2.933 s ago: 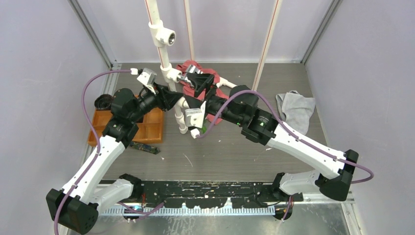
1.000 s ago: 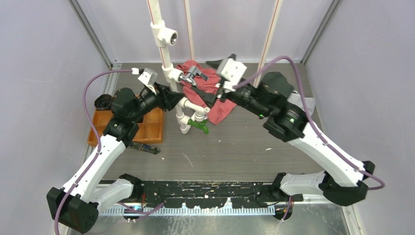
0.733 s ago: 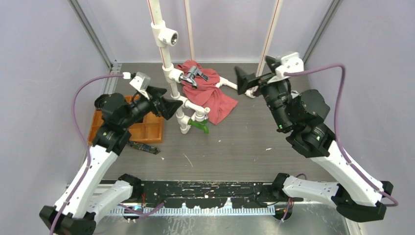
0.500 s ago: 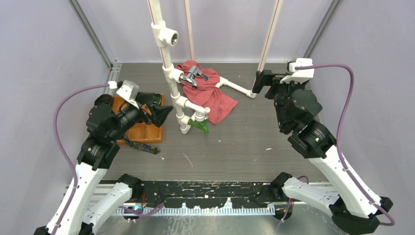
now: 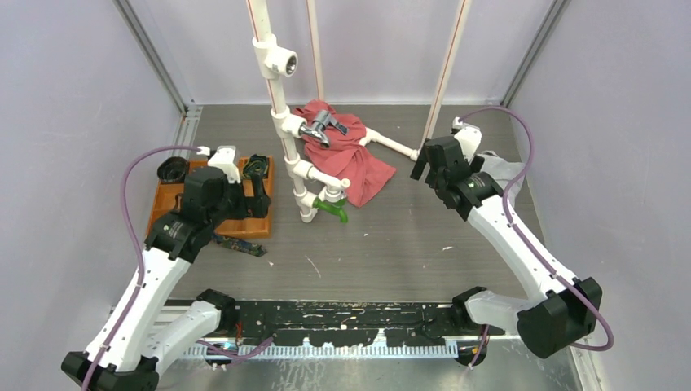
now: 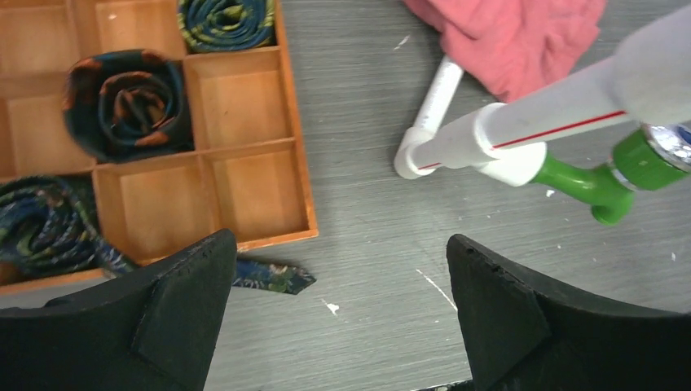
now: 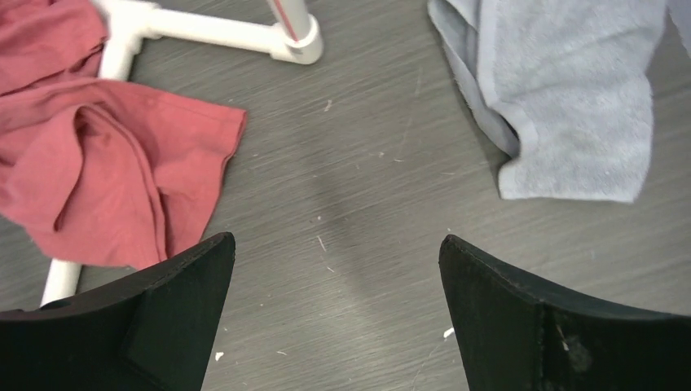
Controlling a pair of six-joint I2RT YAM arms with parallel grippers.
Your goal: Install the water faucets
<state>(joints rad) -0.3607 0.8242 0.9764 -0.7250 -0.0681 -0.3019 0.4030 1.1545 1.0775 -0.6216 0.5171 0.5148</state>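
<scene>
Table (image 5: 391, 244): grey, scuffed, carries everything.

White pipe stand (image 5: 281, 122): an upright with tee fittings and feet resting on the table. It is the landmark for these notes. It looks light and likely to twist or rock under torque.

Red cloth (image 5: 358, 163): bunched behind and right of the stand, over one foot.

Grey towel (image 7: 570, 98): well right of the stand.

Wooden tray (image 6: 301, 163): left of the stand, with rolled neckties in some compartments.

Left gripper (image 6: 338, 252): jaws spread wide and holding nothing. It hangs over the tray edge, left of the stand.

Right gripper (image 7: 336, 244): jaws also spread and empty. It is right of the stand, between the red cloth and the towel.

Silver faucet (image 5: 318, 128): seated at the middle fitting, pointing right over the red cloth.
- Judged solid metal, so rigid and dense for its size, with a slick polished skin.
- Best gripped across the flats of the body near the fitting.
- The lever handle is a poor hold since it would likely just spin.

Green faucet (image 6: 591, 183): at the lowest fitting, with its spout close to the table.
- Appears to be plastic, so lighter and less slippery.
- A hard squeeze could mark it. Grip the collar beside the fitting, not the thin spout.

The top fitting stands open.
</scene>
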